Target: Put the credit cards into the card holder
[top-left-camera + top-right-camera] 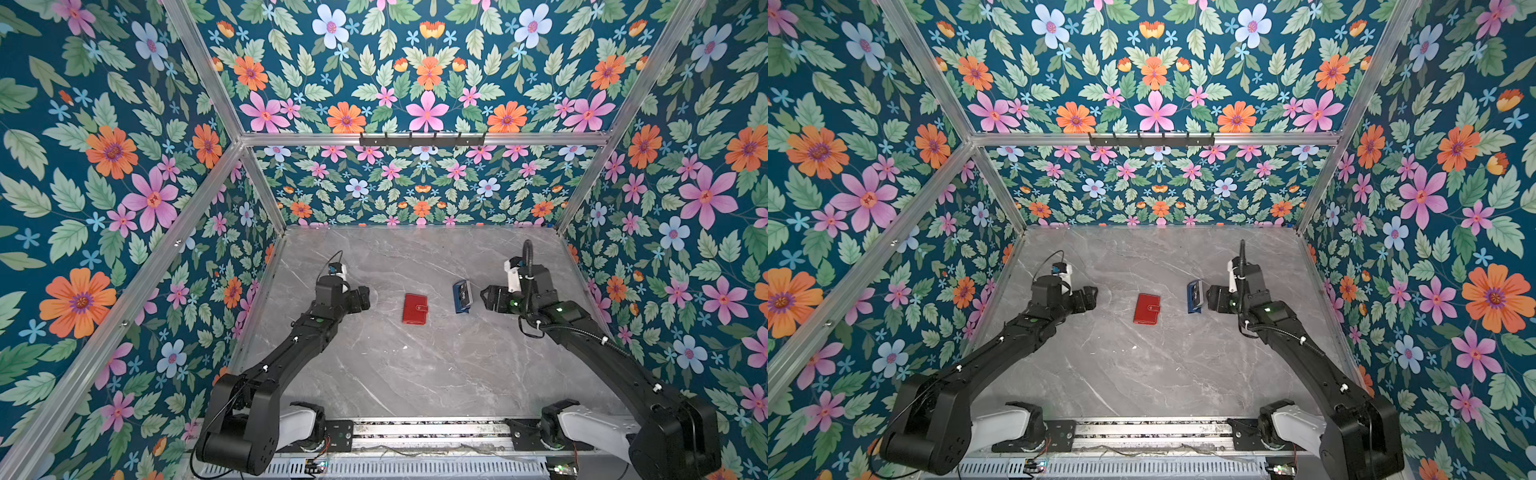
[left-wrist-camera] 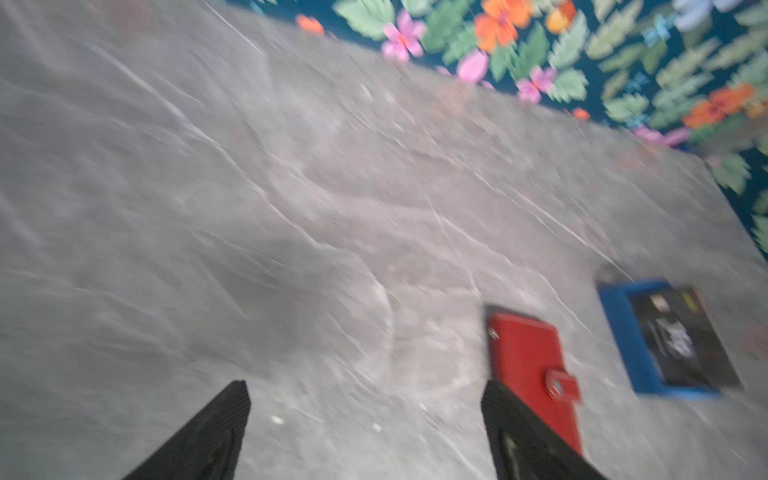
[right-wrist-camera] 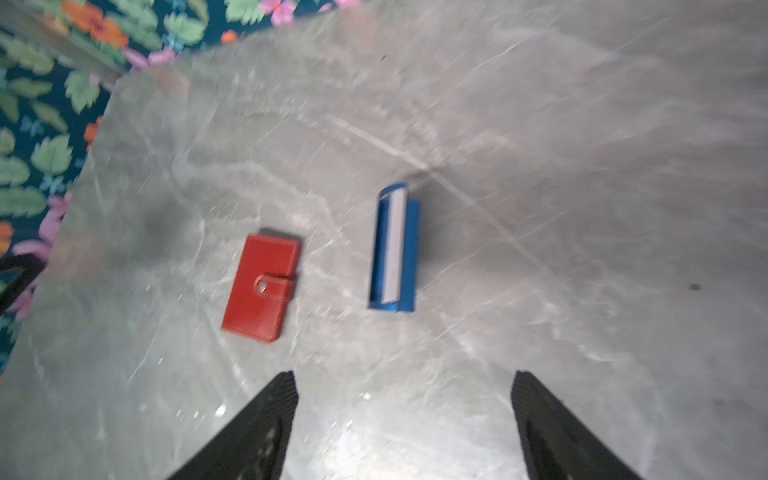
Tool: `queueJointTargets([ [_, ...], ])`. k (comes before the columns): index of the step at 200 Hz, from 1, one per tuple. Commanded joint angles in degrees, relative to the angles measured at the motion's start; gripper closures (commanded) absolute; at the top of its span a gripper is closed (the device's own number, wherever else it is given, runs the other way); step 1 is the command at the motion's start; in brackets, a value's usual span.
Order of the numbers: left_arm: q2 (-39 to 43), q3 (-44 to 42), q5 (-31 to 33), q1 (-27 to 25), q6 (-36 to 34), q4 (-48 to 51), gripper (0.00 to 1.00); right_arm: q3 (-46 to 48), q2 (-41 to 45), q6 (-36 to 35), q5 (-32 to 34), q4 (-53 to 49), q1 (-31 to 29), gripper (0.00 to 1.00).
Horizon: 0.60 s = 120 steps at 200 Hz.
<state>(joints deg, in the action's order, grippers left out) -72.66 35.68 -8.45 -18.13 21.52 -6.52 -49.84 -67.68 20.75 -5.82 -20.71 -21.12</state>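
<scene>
The red card holder point(image 1: 415, 308) point(image 1: 1146, 308) lies shut on the grey marble table, its snap tab fastened. To its right the credit cards point(image 1: 465, 292) point(image 1: 1196, 293) stand leaning in a small blue stand point(image 1: 459, 308). The front card is black point(image 2: 681, 336); the right wrist view shows only a white card edge point(image 3: 395, 245). My left gripper point(image 1: 365, 298) point(image 2: 365, 390) hangs open left of the card holder point(image 2: 528, 361), nothing between its fingers. My right gripper point(image 1: 485, 296) point(image 3: 405, 382) is open and empty, just right of the stand point(image 3: 409, 257). Both wrist views are blurred.
The marble table point(image 1: 415, 374) is walled by flowered panels on the left, right and back. A metal rail point(image 1: 428, 430) with both arm bases runs along the front edge. A black hook rack point(image 1: 422, 140) hangs on the back frame.
</scene>
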Motion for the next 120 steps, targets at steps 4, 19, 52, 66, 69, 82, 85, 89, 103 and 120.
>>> queueJointTargets([
  [4, -3.34, 0.81, -7.4, -4.12, 4.1, 0.92, 0.2, -3.66, -4.57, 2.15, -0.59, -3.53, -6.0, 0.26],
  [19, -6.51, 2.26, -9.18, -6.45, 4.06, 0.48, 0.25, -6.42, -8.71, 3.1, -1.98, -3.73, -8.62, 0.34],
  [52, -11.34, 3.94, -12.08, -8.41, 5.42, -2.8, 0.31, -11.19, -16.75, 5.04, -3.23, -2.35, -12.8, 0.54],
  [66, -12.72, 3.89, -13.44, -8.59, 6.14, -4.71, 0.32, -12.43, -19.66, 6.3, -4.12, -0.64, -13.34, 0.6],
  [69, -13.04, 3.94, -13.67, -8.59, 6.33, -4.94, 0.33, -12.7, -20.32, 6.51, -4.65, -0.24, -13.41, 0.62],
  [82, -14.63, 4.26, -14.68, -8.54, 6.82, -6.0, 0.36, -13.99, -23.15, 7.55, -6.39, 1.02, -13.5, 0.69],
  [85, -14.99, 4.41, -14.79, -8.54, 6.99, -6.08, 0.37, -14.43, -23.85, 7.77, -6.41, 1.02, -13.5, 0.71],
  [89, -15.48, 4.55, -14.96, -8.59, 7.12, -6.21, 0.38, -15.03, -24.71, 8.04, -6.51, 1.02, -13.5, 0.73],
  [103, -16.97, 4.92, -16.25, -8.59, 7.59, -7.48, 0.42, -16.89, -27.85, 8.66, -6.68, 1.19, -13.59, 0.76],
  [120, -18.73, 4.91, -17.61, -8.59, 8.56, -9.58, 0.44, -18.95, -31.84, 9.21, -7.32, 1.45, -13.57, 0.78],
])
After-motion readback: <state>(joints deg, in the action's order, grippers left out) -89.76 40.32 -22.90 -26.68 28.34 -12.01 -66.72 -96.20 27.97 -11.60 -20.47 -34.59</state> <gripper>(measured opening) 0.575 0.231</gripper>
